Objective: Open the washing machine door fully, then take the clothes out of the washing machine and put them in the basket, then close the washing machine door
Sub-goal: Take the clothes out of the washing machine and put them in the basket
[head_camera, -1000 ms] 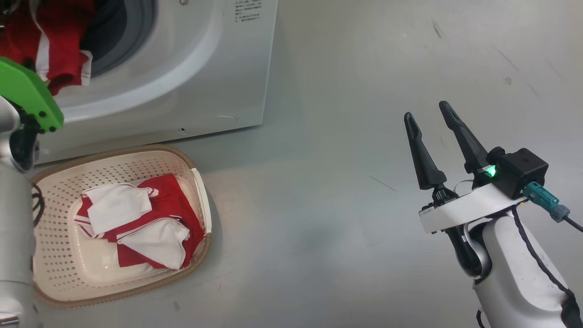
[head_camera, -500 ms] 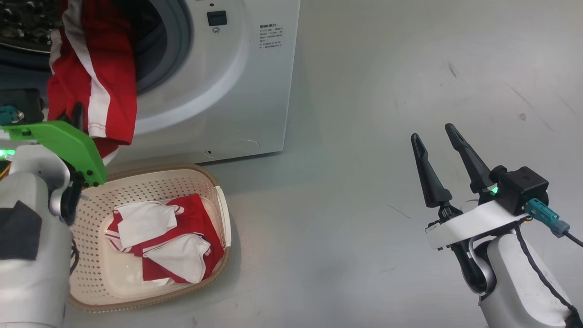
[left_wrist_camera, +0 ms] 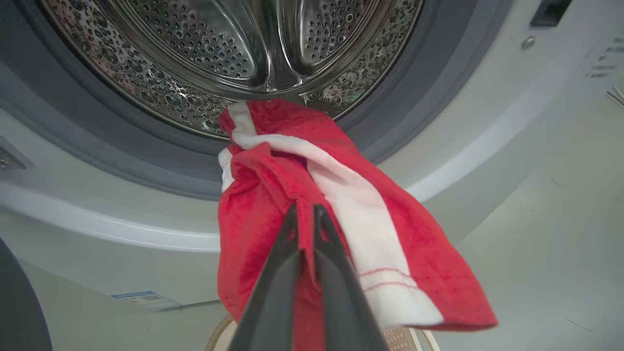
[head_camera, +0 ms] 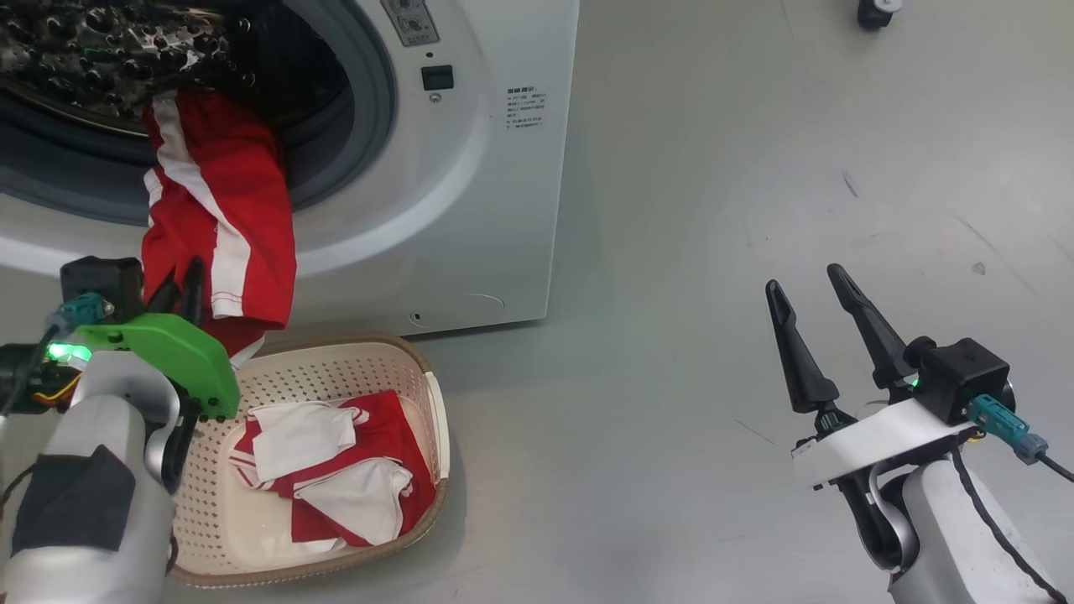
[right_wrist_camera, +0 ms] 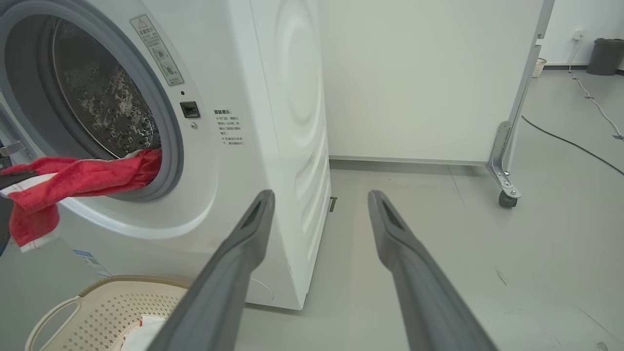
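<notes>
The white washing machine [head_camera: 470,168] stands with its grey-ringed drum mouth [left_wrist_camera: 146,161] uncovered; its door is open, its edge in view at the left. A red garment with a white stripe [head_camera: 222,218] hangs from the drum mouth down the machine's front. My left gripper [head_camera: 183,281] is shut on this garment's lower part [left_wrist_camera: 351,219], above the basket's far left end. The cream basket [head_camera: 424,377] sits on the floor before the machine and holds red and white clothes [head_camera: 336,457]. Far to the right, my right gripper [head_camera: 804,283] stands open over bare floor, holding nothing.
Grey floor spreads to the right of the machine. In the right wrist view, a white panel on a caster wheel [right_wrist_camera: 507,197] stands behind the machine's right, with a cable [right_wrist_camera: 575,144] on the floor and a dark bin [right_wrist_camera: 607,56] far back.
The head camera has shifted, so the machine and basket sit lower and further right. The red garment has been drawn further out of the drum by my left gripper. The right gripper stays open.
</notes>
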